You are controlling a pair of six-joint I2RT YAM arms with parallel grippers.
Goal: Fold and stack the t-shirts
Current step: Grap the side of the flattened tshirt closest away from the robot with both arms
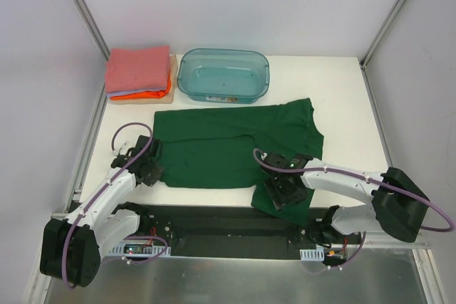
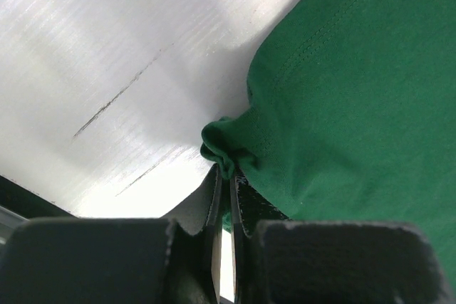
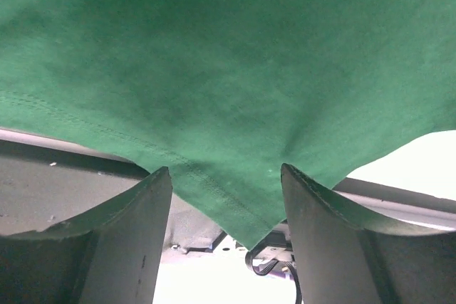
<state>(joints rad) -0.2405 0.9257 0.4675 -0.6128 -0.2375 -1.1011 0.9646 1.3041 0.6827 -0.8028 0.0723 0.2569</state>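
3 shirts look finished: the folded stack, salmon-pink over lavender over orange, sits well beyond both sets of fingers, just beside the teal bin. 1 is left. The dark green shirt lies spread mostly flat on the counter with no finished fold that I can make out, so its folding seems barely begun and its stacking not yet done.

The left fingers are clenched on a small bunched nub of the green shirt's edge, right at their tips. The rest of the cloth spreads beyond them and to their right, with bare counter to their left.

The right fingers are released and wide apart. A hemmed corner of the green shirt hangs in the gap between them, ungripped. Whether it brushes either finger I cannot tell.
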